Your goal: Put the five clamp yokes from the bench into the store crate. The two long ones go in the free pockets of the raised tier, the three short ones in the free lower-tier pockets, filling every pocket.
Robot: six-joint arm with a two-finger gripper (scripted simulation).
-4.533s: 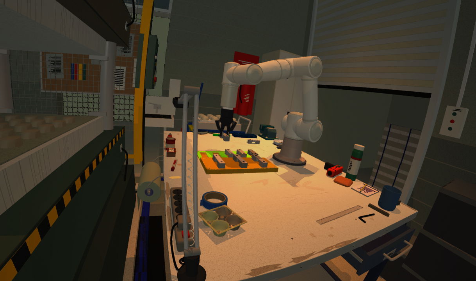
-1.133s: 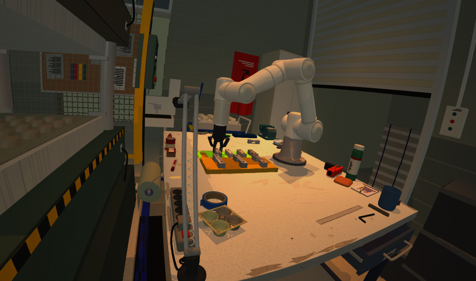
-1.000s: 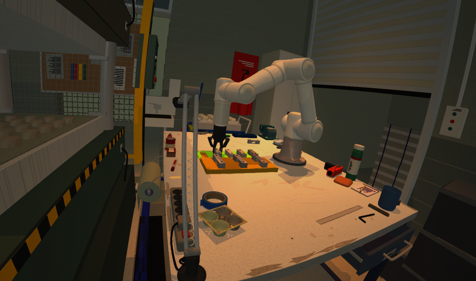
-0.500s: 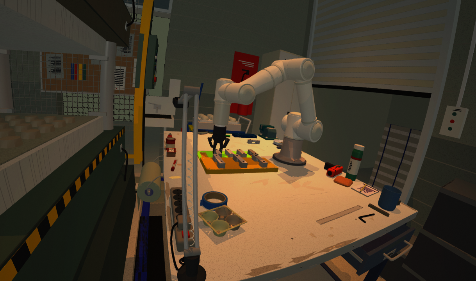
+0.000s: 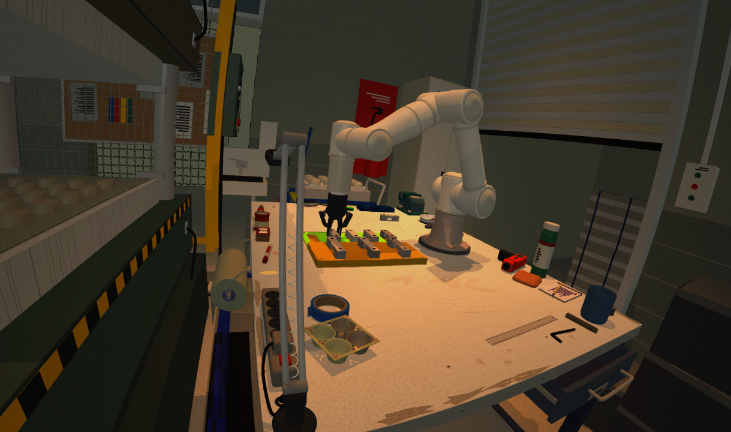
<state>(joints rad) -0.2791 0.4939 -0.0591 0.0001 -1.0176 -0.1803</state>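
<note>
A grey clamp yoke point(image 5: 334, 234) stands at the left rear of the store crate point(image 5: 363, 248), over its green raised tier, and my gripper point(image 5: 335, 228) reaches straight down from above and is closed on the yoke's top. The crate is a flat orange tray in the middle of the bench. Several more grey yokes point(image 5: 377, 242) sit in its pockets in rows. One small yoke point(image 5: 389, 217) lies on the bench behind the crate. The pocket under the held yoke is hidden by my fingers.
A muffin tray point(image 5: 341, 339) and a blue tape roll point(image 5: 328, 305) sit near the bench's front left. A lamp stand point(image 5: 293, 268) rises in front of the crate. A green bottle point(image 5: 545, 248), red tool and blue mug point(image 5: 597, 303) stand on the right.
</note>
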